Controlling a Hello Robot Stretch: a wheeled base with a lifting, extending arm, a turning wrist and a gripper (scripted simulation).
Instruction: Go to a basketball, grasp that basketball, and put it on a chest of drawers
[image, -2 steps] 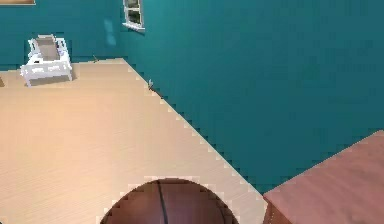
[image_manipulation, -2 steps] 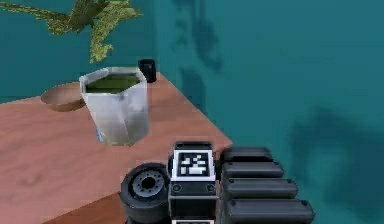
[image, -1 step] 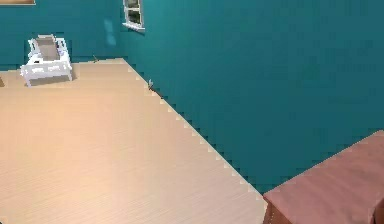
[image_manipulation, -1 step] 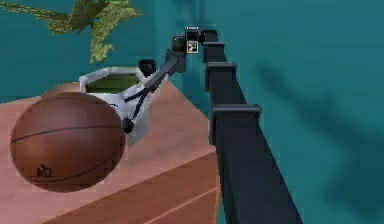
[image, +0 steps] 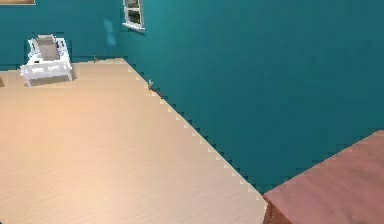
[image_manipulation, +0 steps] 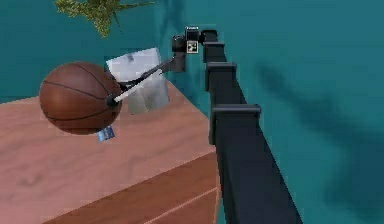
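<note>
Even, bright light; soft shadows (grey) on the wall (image_manipulation: 330, 90).

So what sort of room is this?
Probably a room in a home, perhaps a bedroom: a white armchair in the corner, a window in the teal wall, and a wooden chest of drawers.

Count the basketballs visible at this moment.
1. The basketball is at the arm side view's left, seen against the wooden top; others could lie out of frame.

Forward view down across floor (image: 100, 150), side view near, chest of drawers (image_manipulation: 90, 165) shared
</note>
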